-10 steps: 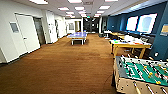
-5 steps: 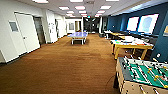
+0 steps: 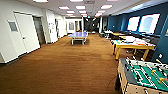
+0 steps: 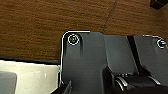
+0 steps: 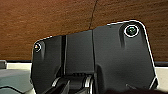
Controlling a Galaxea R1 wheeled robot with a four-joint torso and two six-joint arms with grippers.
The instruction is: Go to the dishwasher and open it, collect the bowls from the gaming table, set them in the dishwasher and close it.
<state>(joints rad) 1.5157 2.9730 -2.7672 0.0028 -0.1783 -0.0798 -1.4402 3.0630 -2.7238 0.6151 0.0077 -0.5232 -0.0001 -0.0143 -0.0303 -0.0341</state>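
The gaming table (image 3: 130, 45), white-topped with yellow legs, stands at the right of a long room, by the dark blue wall. Small coloured things lie on its top, too blurred to tell as bowls. The dishwasher is out of view. Both wrist views look down past the robot's dark plates at brown carpet (image 4: 50, 22), with nothing held in sight.
A foosball table (image 3: 145, 76) with a green field stands close at the lower right. A blue table-tennis table (image 3: 78, 35) sits far ahead in the middle. White doors (image 3: 26, 35) line the left wall. Brown carpet (image 3: 65, 65) stretches ahead.
The whole head picture has shifted a little, so the camera has moved slightly. Nothing in the room has moved.
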